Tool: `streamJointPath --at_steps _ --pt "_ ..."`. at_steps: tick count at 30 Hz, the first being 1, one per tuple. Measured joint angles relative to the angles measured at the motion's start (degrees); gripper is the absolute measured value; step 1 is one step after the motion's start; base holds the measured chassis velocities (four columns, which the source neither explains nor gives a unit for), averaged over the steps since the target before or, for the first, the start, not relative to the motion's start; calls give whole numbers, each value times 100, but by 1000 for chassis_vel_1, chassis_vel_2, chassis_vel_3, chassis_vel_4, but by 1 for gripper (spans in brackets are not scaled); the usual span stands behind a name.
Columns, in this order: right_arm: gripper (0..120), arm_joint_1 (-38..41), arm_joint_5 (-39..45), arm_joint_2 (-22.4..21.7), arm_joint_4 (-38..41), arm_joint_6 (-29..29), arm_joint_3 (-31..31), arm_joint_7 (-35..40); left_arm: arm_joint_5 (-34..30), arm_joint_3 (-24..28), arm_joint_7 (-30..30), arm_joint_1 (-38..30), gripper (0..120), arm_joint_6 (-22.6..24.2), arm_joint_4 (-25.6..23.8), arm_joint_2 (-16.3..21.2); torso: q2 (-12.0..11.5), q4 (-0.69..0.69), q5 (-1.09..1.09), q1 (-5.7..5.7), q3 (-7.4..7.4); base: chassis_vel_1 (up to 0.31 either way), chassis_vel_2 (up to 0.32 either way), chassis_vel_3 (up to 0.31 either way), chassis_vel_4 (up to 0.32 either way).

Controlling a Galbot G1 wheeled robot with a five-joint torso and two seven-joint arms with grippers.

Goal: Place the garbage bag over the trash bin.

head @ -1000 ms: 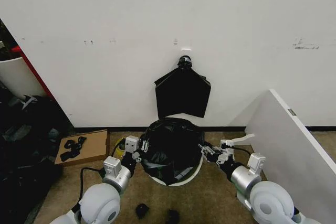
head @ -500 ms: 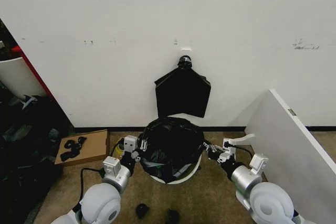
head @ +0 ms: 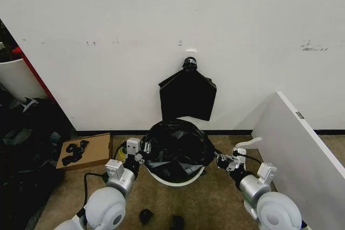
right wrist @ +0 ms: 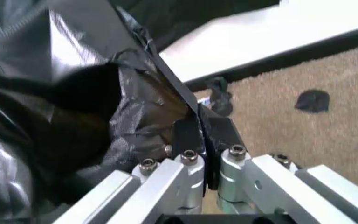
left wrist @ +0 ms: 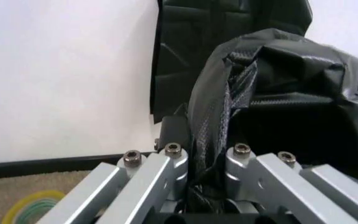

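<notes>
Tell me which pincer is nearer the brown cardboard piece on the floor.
Left. The left pincer grips the garbage bag on the side facing the cardboard piece; the right pincer grips the bag's far side.

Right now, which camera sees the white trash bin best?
The head view: the trash bin shows as a white rim curving under the garbage bag, between the left gripper and right gripper. In both wrist views, black plastic pinched between the fingers hides it.
</notes>
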Motion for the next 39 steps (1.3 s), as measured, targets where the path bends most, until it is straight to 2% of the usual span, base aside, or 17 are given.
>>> streamJointPath --at_steps 12,32,36,38,39 --pt "0 -254 67 42 -64 87 32 -488 -360 2 -190 5 5 -23 -6 -87 0 0 -1 0 0 0 0 0 0" --pt "0 -433 -29 265 -254 294 27 -577 -631 -50 -242 -31 5 3 -9 -247 0 0 0 0 0 0 0 0 0" --pt "12 -426 -109 263 -189 325 69 -543 -620 -65 -252 1 5 1 -5 -250 0 0 0 0 0 0 0 0 0" --pt "22 -401 -144 253 -160 391 114 -522 -613 -82 -244 26 4 2 -4 -248 0 0 -1 0 0 0 0 0 0" --pt "22 -401 -144 253 -160 391 114 -522 -613 -82 -244 26 4 2 -4 -248 0 0 -1 0 0 0 0 0 0"
